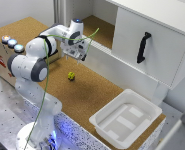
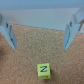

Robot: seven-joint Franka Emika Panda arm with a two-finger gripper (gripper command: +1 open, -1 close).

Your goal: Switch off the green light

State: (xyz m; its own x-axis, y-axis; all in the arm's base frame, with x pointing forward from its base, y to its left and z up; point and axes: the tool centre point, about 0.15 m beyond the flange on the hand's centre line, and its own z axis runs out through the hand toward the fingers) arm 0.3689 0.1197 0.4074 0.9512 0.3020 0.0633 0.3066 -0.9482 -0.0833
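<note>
While cork [image 1: 92, 95] spreads wide (white cabinet [image 1: 157, 40] behind), hand [image 1: 75, 56] apart, hovering

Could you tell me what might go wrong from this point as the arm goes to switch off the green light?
The green light sits right beside two other buttons, so a slightly off press could hit the wrong one. The open tool hangs over the cork, away from the buttons and above the small yellow cube, which it could knock if it drops low.
</note>
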